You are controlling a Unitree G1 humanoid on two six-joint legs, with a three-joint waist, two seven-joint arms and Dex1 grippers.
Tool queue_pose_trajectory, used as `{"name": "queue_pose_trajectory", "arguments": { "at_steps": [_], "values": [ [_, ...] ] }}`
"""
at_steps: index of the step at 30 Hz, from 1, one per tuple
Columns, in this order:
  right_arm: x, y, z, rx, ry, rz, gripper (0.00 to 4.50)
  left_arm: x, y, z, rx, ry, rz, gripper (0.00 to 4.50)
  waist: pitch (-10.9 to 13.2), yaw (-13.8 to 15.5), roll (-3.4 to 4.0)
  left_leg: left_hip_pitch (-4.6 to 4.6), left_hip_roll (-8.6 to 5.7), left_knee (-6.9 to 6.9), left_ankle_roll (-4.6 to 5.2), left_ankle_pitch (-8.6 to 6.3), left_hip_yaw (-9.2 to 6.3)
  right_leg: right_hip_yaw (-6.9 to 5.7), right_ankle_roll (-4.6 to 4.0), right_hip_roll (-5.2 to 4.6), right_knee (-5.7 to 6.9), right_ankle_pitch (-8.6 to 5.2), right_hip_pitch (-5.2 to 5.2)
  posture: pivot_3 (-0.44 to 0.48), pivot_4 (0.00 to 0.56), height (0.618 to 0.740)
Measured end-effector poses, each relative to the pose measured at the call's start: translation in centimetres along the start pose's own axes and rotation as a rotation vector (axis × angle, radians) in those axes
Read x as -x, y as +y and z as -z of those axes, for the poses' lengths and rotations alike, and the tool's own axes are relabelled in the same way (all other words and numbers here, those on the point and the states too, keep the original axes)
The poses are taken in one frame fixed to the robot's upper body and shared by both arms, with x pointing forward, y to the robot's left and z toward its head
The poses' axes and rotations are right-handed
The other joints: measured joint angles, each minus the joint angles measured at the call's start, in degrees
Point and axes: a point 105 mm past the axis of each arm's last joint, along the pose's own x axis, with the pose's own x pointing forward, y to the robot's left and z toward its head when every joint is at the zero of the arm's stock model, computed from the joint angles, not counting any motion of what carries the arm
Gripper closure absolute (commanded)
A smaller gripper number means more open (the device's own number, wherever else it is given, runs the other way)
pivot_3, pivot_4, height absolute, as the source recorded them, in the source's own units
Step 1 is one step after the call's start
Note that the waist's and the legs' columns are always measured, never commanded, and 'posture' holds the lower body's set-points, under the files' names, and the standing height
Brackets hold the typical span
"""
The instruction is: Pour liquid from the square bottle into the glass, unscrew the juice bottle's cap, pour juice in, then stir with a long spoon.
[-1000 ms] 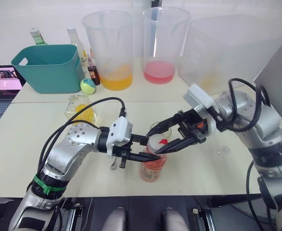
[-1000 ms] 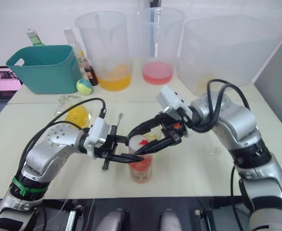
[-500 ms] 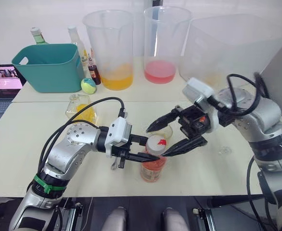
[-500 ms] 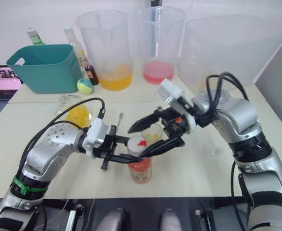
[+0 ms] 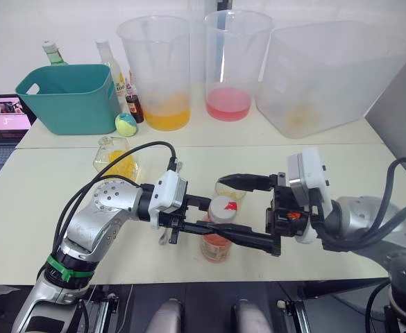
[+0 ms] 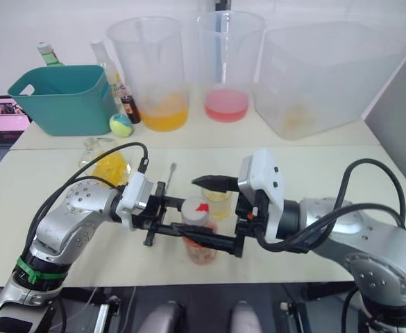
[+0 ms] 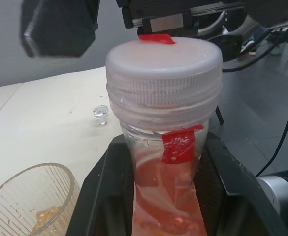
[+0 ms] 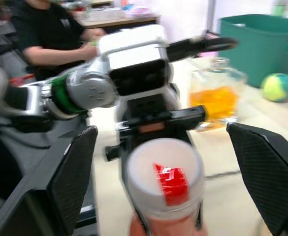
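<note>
We hold the juice bottle (image 5: pixel 217 239) in our left tool (image 5: pixel 201 225); our right tool (image 5: pixel 239 211) gapes wide around the cap (image 5: pixel 221 207) — still on. Glass (image 5: pixel 230 190) behind holds yellow; juice, stirring remain.

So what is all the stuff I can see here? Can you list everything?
juice bottle: one, pink liquid, front middle of the table, held at its neck
juice bottle's cap: one, white with red mark, still on the bottle
glass: one, clear, just behind the bottle
square bottle: one, clear with yellow liquid, left of the glass
pitchers: two, clear, one orange and one pink liquid, at the back
tub: one, clear, back right
basket: one, teal, back left
ball: one, yellow-green, beside the basket
laptop: one, far left
left end effector: black, shut on the bottle
right end effector: black, open around the cap
</note>
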Motion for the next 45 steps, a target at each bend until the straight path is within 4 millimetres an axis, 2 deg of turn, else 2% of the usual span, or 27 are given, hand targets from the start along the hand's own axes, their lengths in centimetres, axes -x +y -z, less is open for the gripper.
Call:
{"name": "queue_pose_trajectory", "arguments": {
  "at_steps": [7, 9, 16, 25, 32, 38, 41, 45],
  "values": [
    [-0.4, 0.1, 0.4, -0.024, 0.012, 0.056, 0.05, 0.0, 0.0, 0.0, 0.001, -0.002, 0.003, 3.3, 0.0, -0.04, 0.0, 0.0, 0.0, 0.0, 0.0, 0.0, 0.0, 0.0, 0.0, 0.0, -0.01, 0.0, 0.01, 0.0, 0.15, 0.738],
    [-0.4, 0.0, 0.4, -0.017, 0.02, 0.071, 0.56, -0.1, 0.0, 0.0, 0.002, -0.003, 0.004, 3.3, 0.0, -0.04, 0.0, 0.0, 0.0, 0.0, 0.0, 0.0, 0.0, 0.0, 0.0, 0.0, -0.02, 0.0, 0.02, 0.0, 0.15, 0.738],
    [-0.8, 0.5, 0.3, -0.009, 0.031, 0.034, 2.82, 0.0, 0.2, 0.1, 0.005, -0.002, 0.001, 3.3, 0.0, -0.05, 0.0, 0.01, 0.0, 0.0, 0.0, 0.0, 0.0, 0.0, 0.0, 0.01, -0.02, 0.0, 0.02, 0.0, 0.15, 0.738],
    [-1.1, 0.1, 0.3, -0.001, 0.042, -0.015, 2.83, 0.1, 0.4, 0.1, 0.011, 0.001, -0.006, 3.3, 0.0, -0.07, 0.0, 0.01, 0.01, 0.0, 0.01, 0.0, 0.01, -0.01, 0.0, 0.03, -0.04, 0.0, 0.02, 0.0, 0.15, 0.738],
    [-0.9, -1.2, 0.8, 0.047, 0.05, -0.317, 2.83, -0.2, 0.3, 0.1, 0.015, 0.009, 0.007, 3.3, 0.0, -0.2, 0.01, 0.31, 0.07, -0.04, 0.03, -0.01, 0.09, 0.0, 0.02, 0.07, -0.09, -0.02, 0.3, 0.0, 0.15, 0.738],
    [-1.9, -2.1, -0.1, 0.109, 0.156, -0.752, 2.83, -0.3, -0.2, -0.1, 0.0, 0.012, 0.025, 3.3, 0.0, -0.35, 0.01, 0.25, 0.1, -0.05, 0.02, -0.01, 0.06, -0.03, 0.01, 0.11, -0.08, -0.01, 0.21, 0.0, 0.15, 0.738],
    [-2.3, -2.2, -0.2, 0.104, 0.177, -0.876, 2.83, -0.3, -0.4, -0.2, -0.003, 0.011, 0.028, 3.3, -0.01, -0.18, 0.01, 0.17, 0.07, -0.05, 0.04, -0.04, 0.03, -0.02, 0.0, 0.05, -0.08, 0.0, 0.11, 0.0, 0.15, 0.738],
    [-2.7, -2.5, 0.0, 0.11, 0.19, -0.913, 2.83, -0.1, -0.5, -0.2, -0.004, 0.016, 0.015, 3.3, -0.01, -0.19, 0.01, 0.13, 0.05, -0.05, 0.05, -0.08, 0.02, -0.02, 0.0, 0.01, -0.1, 0.0, 0.04, 0.0, 0.15, 0.738]
  ]
}}
